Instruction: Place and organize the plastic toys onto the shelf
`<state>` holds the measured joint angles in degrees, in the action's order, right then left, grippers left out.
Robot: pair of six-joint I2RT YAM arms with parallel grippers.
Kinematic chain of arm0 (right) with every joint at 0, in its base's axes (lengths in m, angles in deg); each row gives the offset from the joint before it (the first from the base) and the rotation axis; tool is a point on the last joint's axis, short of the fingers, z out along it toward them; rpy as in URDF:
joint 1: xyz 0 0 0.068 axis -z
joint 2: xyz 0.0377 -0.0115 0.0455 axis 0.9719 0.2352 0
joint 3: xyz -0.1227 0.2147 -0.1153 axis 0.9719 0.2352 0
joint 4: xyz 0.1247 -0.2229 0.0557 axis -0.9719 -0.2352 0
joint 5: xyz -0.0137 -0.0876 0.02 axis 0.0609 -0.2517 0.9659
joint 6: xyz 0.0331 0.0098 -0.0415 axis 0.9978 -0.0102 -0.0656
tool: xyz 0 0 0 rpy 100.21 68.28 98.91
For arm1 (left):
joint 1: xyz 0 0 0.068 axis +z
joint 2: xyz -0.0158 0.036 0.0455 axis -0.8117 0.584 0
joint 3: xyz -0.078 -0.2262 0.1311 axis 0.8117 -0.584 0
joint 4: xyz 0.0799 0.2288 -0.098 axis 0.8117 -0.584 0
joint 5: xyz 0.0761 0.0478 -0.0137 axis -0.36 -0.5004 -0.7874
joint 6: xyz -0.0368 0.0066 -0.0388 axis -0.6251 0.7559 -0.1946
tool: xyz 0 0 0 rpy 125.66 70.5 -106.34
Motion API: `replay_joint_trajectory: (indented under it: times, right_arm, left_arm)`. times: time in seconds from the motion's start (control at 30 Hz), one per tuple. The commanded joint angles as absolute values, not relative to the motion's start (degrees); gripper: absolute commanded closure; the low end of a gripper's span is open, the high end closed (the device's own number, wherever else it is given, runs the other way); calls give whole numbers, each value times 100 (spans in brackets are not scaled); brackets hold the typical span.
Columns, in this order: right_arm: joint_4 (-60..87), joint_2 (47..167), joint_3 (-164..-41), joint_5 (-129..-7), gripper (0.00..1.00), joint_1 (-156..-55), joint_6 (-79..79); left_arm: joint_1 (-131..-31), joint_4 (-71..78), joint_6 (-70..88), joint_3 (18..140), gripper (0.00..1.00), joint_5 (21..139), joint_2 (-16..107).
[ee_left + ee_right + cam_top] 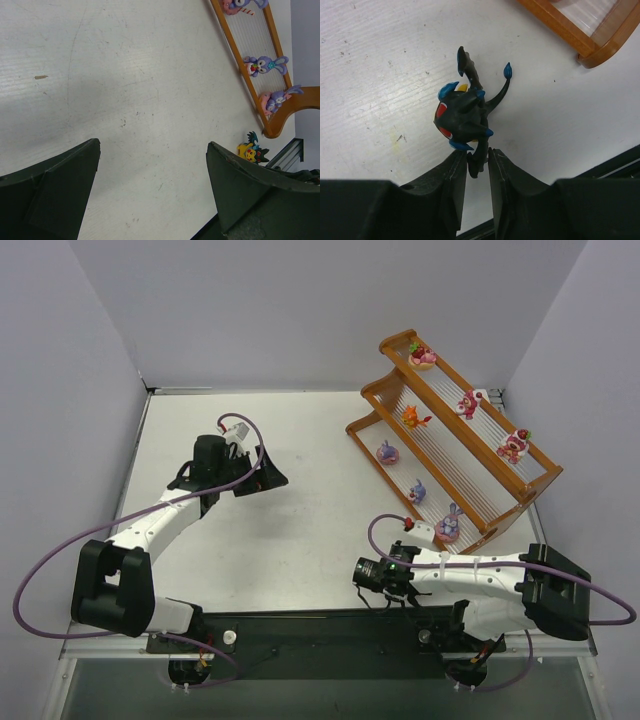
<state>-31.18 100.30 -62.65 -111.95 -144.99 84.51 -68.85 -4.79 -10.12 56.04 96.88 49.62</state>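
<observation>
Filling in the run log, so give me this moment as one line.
left tool: open, empty | right tool: shut on black toy | shelf: seven toys

1. No text, label, brand, number or sign can be read in any of the three views.
2. The shelf [398, 339] shows plain orange-brown rims with no legible marking.
3. The black winged toy [465, 117], seen close in the right wrist view, bears only red, blue and yellow patches of colour and no letters or digits.
4. The figurines on the shelf are too small in the top view for any print to be made out.
</observation>
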Motion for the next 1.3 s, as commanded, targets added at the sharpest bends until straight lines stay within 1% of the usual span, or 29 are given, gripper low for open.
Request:
replay_joint_trajectory:
  times: [0.0,0.1,0.13,0.23,0.3,0.4,0.43,0.5,0.53,0.6,0.63,0.73,0.77,0.9,1.07,1.27]
  right_arm:
    - [-3222,10086,-6195,-11260,77,-14477,8269]
    - [-3222,10121,-6204,-11233,84,-14477,8226]
    - [-3222,10130,-6222,-11216,90,-14477,8191]
    - [-3240,10113,-6344,-11242,100,-14477,7945]
    - [-3248,10051,-6476,-11286,100,-14486,7647]
    - [-3292,9744,-6985,-11426,100,-14469,6681]
    - [-3310,9569,-7300,-11418,100,-14390,6043]
    - [-3310,9410,-7653,-11348,100,-14276,5372]
    - [-3310,9270,-7820,-11252,100,-14058,4603]
    - [-3319,9198,-8356,-10883,100,-13863,3861]
    - [-3310,9155,-8540,-10734,100,-13653,3196]
    - [-3389,9180,-9173,-10337,100,-13371,2436]
    - [-3468,9189,-9471,-10337,100,-13248,2033]
    - [-3626,9365,-10026,-10458,100,-12992,1275]
    - [-3785,9567,-10405,-11188,100,-12904,431]
    - [-3408,9199,-10230,-10866,100,-12026,-860]
  left_arm:
    - [-6921,-340,-976,5607,3,9656,4942]
    - [-6921,-340,-968,5607,3,9665,4933]
    - [-6921,-340,-967,5607,3,9665,4933]
    - [-6921,-340,-967,5616,3,9674,4924]
    - [-6921,-349,-967,5616,3,9674,4933]
    - [-6912,-358,-967,5625,3,9674,4916]
    - [-6921,-358,-967,5625,3,9665,4898]
    - [-6921,-366,-967,5625,3,9656,4880]
    - [-6921,-366,-967,5634,3,9656,4872]
    - [-6921,-366,-967,5651,3,9647,4854]
    - [-6912,-366,-967,5651,3,9656,4863]
    - [-6921,-384,-950,5660,3,9648,4837]
    - [-6912,-393,-950,5660,3,9647,4828]
    - [-6921,-419,-915,5651,3,9595,4784]
    - [-6921,-437,-897,5651,3,9603,4749]
    - [-6921,-410,-915,5643,3,9647,4775]
